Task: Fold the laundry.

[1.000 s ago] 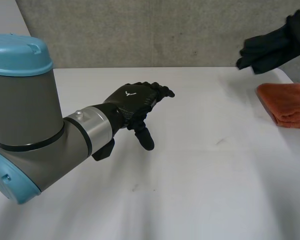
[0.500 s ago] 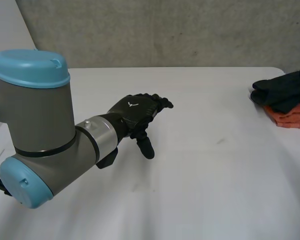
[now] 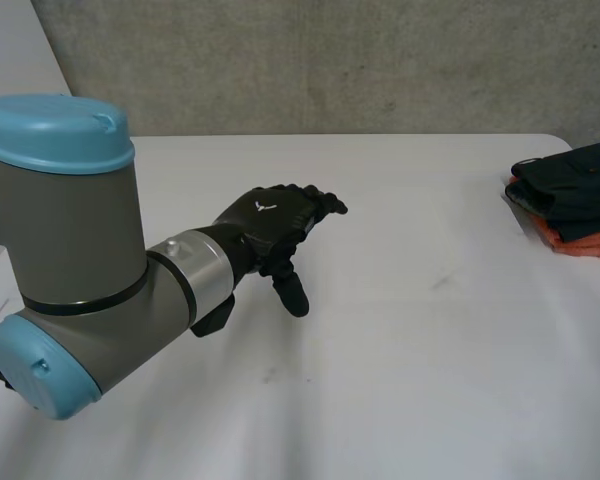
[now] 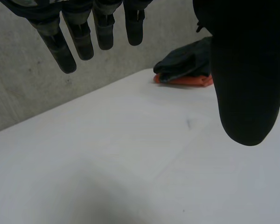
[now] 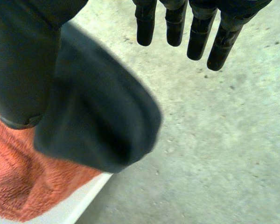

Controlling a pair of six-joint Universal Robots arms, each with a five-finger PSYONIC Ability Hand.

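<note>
A folded dark cloth [image 3: 570,180] lies on top of a folded orange cloth [image 3: 585,240] at the table's right edge. In the right wrist view my right hand [image 5: 23,60] hangs just above the dark cloth [image 5: 102,126], fingers [image 5: 177,23] straight and off it, with the orange cloth [image 5: 18,186] underneath. My left hand [image 3: 270,220] hovers open over the middle of the white table [image 3: 400,350], holding nothing. Its wrist view shows straight fingers [image 4: 67,46], with the dark cloth [image 4: 184,60] and orange cloth [image 4: 186,80] far beyond them.
A grey concrete wall [image 3: 330,60] runs behind the table's far edge. The stack sits close to the table's right edge [image 5: 84,205], with concrete floor [image 5: 214,140] beyond. My left arm's elbow [image 3: 60,240] looms at the near left.
My right hand came down with the dark cloth, laid it on the orange cloth and opened. My left arm shifted slightly; its hand stayed open.
</note>
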